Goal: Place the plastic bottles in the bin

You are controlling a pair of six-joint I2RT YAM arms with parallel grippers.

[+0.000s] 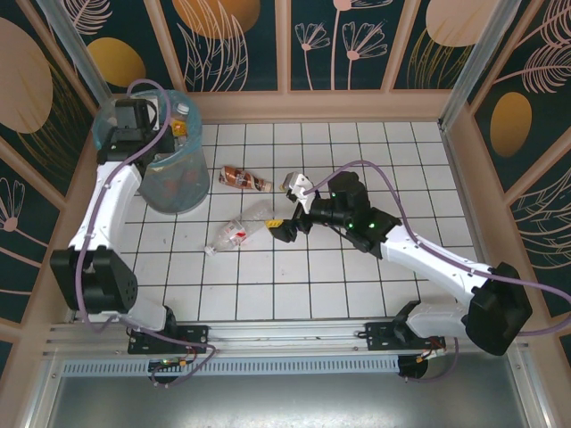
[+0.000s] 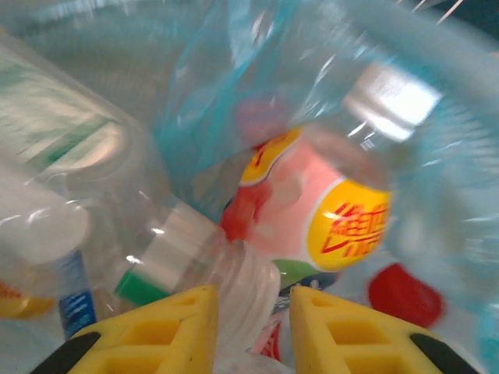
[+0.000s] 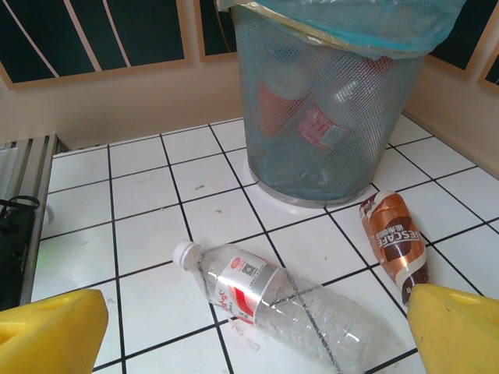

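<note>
Though blur smears the bin (image 2: pixel 437 156), we see the left gripper (image 2: pixel 253 327) part open near a clear bottle (image 2: pixel 245 284). The right gripper (image 3: pixel 253 319) gapes above a crushed bottle (image 3: pixel 273 300) amid tiles (image 3: pixel 140 226).

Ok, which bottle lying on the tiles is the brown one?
The Nescafe bottle, lying nearest the bin; the clear bottle beside it has a red-and-white label.

Bright, even light, soft shadows — left wrist view motion-blurred, glare on the plastic bottles (image 2: pixel 335 226).
</note>
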